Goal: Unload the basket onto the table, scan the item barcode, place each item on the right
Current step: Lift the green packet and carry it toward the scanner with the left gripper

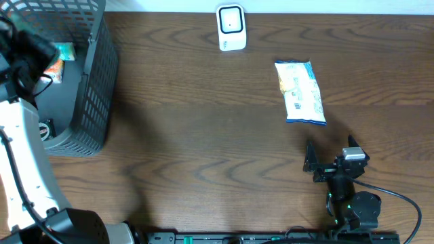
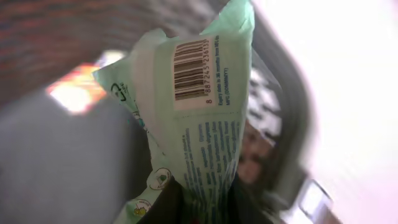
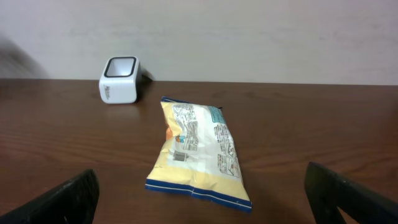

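The dark wood-grain desk [image 1: 203, 135] meets a pale wall [image 3: 249, 37], with a white scanner [image 1: 230, 27] at its far edge and a yellow snack bag [image 1: 300, 91] lying flat before the released right pincer [image 1: 330, 153]. Over the mesh basket [image 1: 95, 81], the left pincer [image 2: 202, 208] clenches a green packet [image 2: 199, 112], barcode showing.

A dark brown wooden table [image 1: 203, 135] is seen from above. On it, a dark mesh basket [image 1: 98, 81] is set at the left end. A white scanner [image 1: 230, 28] is stood at the far middle. A pale yellow snack packet [image 1: 300, 92] is laid flat towards the right, well apart from both.
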Available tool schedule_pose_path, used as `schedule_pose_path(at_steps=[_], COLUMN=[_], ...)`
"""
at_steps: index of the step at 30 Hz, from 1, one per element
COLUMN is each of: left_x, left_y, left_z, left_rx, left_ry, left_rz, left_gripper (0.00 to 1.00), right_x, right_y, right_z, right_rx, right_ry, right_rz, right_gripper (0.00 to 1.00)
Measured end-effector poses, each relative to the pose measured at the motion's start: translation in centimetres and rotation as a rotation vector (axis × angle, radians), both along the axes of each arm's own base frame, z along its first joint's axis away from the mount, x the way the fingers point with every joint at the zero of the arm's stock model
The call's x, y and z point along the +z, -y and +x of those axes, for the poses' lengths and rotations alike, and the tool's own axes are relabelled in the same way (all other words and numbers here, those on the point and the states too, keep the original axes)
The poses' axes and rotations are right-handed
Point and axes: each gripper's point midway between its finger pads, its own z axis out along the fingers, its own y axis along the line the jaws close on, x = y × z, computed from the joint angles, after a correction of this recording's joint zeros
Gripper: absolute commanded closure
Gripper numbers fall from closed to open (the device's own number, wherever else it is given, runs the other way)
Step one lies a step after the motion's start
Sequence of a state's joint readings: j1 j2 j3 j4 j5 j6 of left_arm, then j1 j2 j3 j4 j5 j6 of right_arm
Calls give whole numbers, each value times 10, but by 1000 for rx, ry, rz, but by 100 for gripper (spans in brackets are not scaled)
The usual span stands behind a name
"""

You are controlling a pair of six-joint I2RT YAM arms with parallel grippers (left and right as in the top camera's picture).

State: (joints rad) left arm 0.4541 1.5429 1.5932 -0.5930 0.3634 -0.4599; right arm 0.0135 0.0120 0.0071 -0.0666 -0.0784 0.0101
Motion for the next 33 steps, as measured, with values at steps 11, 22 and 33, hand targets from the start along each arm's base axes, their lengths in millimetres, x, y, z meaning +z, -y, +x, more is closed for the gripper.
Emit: schedule_pose_path(at_steps=[11, 22, 33], left_x=[68, 58, -40], left_y=[119, 256, 378], left_z=[-8, -31, -24], left_rx=[-714, -1124, -1310], left_ry=[336, 343, 80], left_rz=[-94, -188, -244], left_gripper=[93, 92, 92], right_x=[0, 0, 0], right_y=[0, 0, 0], right_z=[0, 0, 0], right_rx=[0, 0, 0], right_ry=[0, 0, 0], right_rz=[0, 0, 0], right_gripper=[1, 1, 1])
